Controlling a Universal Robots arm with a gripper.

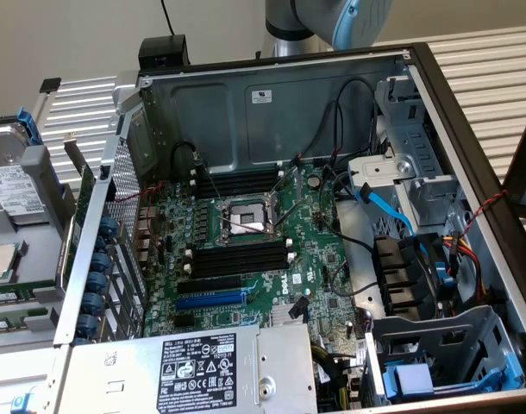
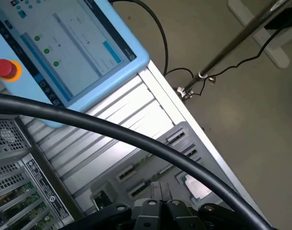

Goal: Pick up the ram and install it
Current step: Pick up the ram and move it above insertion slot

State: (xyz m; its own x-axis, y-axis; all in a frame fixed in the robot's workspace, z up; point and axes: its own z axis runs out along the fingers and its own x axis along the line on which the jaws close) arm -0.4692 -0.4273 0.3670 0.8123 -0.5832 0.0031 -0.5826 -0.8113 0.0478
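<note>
While the arm (image 1: 328,21) stands behind the open case (image 1: 246,121), gripper (image 2: 160,189) clenched on nothing, over a grey tray (image 2: 191,141)

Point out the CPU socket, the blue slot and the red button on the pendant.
CPU socket (image 1: 246,217): exterior view, on its open centre.
blue slot (image 1: 209,301): exterior view, halfway along its length.
red button (image 2: 4,68): wrist view, on its round top.

Robotics lab or workshop: open PC case (image 1: 272,103) on ribbed aluminium desk (image 1: 479,69), blue teach pendant (image 2: 64,48) with red stop button (image 2: 5,68), bare floor (image 2: 232,120).
</note>
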